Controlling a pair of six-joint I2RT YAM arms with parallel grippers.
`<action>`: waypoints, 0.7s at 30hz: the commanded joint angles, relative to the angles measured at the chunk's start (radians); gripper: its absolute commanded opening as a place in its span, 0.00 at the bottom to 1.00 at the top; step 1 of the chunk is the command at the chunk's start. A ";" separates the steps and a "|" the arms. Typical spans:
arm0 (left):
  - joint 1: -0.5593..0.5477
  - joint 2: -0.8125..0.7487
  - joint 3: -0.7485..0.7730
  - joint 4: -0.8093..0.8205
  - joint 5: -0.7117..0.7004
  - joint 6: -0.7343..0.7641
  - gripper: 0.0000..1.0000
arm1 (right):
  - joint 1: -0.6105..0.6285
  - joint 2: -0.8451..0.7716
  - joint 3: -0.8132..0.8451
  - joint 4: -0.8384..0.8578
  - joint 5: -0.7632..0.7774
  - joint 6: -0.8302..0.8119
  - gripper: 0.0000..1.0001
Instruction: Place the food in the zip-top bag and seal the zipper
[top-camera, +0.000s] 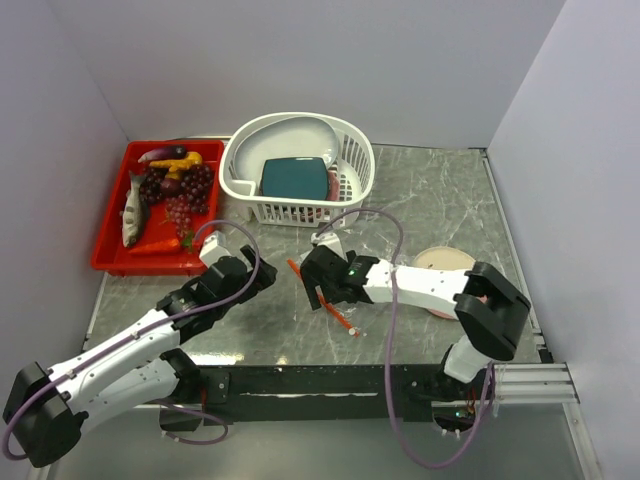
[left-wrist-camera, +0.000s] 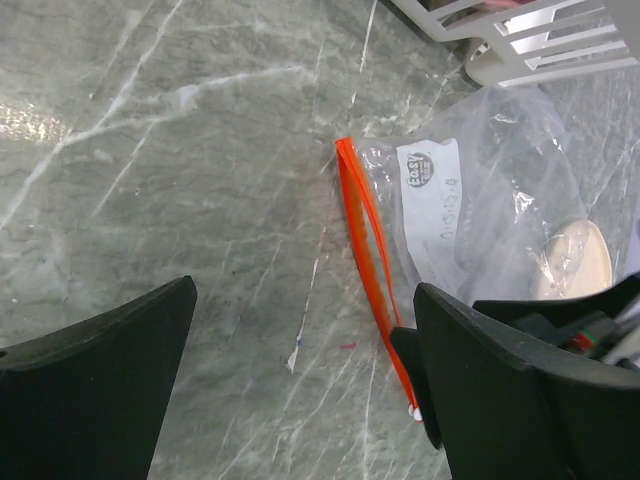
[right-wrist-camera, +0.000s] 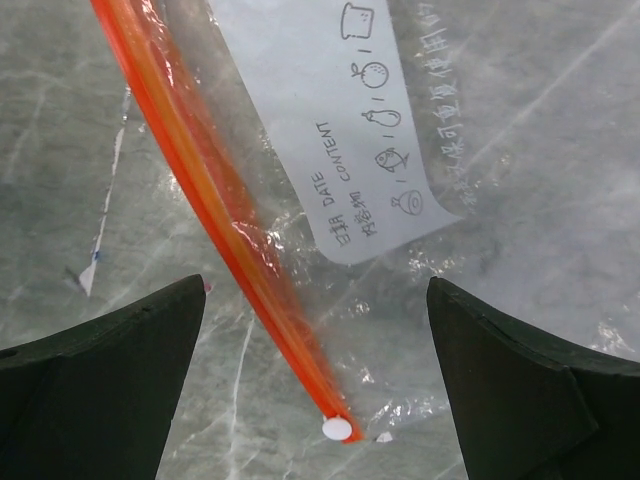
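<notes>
The clear zip-top bag (top-camera: 335, 285) lies flat on the marble table, mostly under my right gripper (top-camera: 316, 287). Its red-orange zipper (top-camera: 345, 320) runs diagonally. In the right wrist view my gripper (right-wrist-camera: 316, 285) is open just above the zipper's (right-wrist-camera: 215, 205) near end and the bag (right-wrist-camera: 470, 170). My left gripper (top-camera: 262, 276) is open and empty to the left of the bag; in its view (left-wrist-camera: 305, 290) the zipper (left-wrist-camera: 362, 240) lies by the right finger (left-wrist-camera: 520, 390). The food sits in a red tray: grey fish (top-camera: 131, 212), carrot (top-camera: 157, 245), grapes (top-camera: 187, 192), eggplant (top-camera: 160, 153), yellow fruit (top-camera: 177, 164).
The red tray (top-camera: 112, 255) stands at the back left. A white slotted basket (top-camera: 300, 210) with a teal dish (top-camera: 294, 178) stands behind the bag. A round pink-and-cream plate (top-camera: 447, 260) lies right of the bag, partly under my right arm.
</notes>
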 joint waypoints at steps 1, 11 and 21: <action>0.005 -0.008 -0.033 0.081 0.032 -0.016 0.97 | 0.022 0.037 0.071 0.009 0.008 -0.023 1.00; 0.007 0.015 -0.034 0.114 0.061 -0.002 0.97 | 0.062 0.153 0.169 -0.111 0.187 0.026 1.00; 0.007 0.008 -0.037 0.106 0.061 0.000 0.97 | 0.067 0.210 0.200 -0.123 0.227 0.018 0.89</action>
